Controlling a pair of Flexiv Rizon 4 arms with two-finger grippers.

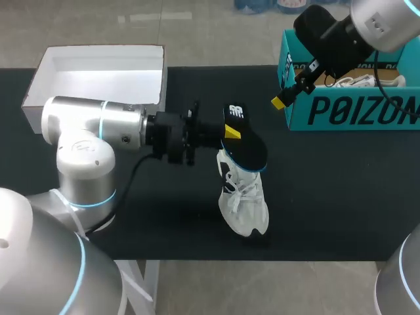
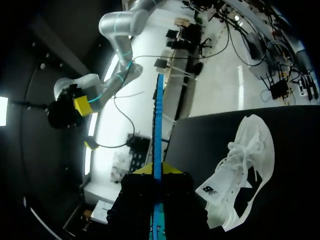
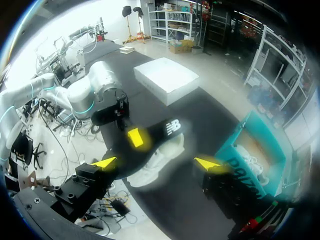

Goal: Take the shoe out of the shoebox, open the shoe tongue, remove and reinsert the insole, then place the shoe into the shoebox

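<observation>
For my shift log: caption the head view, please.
Left gripper holds the black insole near the white shoe; right gripper open by the teal shoebox.

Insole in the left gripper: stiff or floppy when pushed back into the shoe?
Likely thin and light: the insole shows edge-on as a narrow strip. It juts from the left gripper with no visible droop, so probably semi-stiff. It could buckle if shoved into the white shoe.

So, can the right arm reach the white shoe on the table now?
Probably yes: the right gripper is open beside the shoebox, with bare table between. The insole in the left gripper hangs over the heel of the shoe, so the toe looks freer.
</observation>
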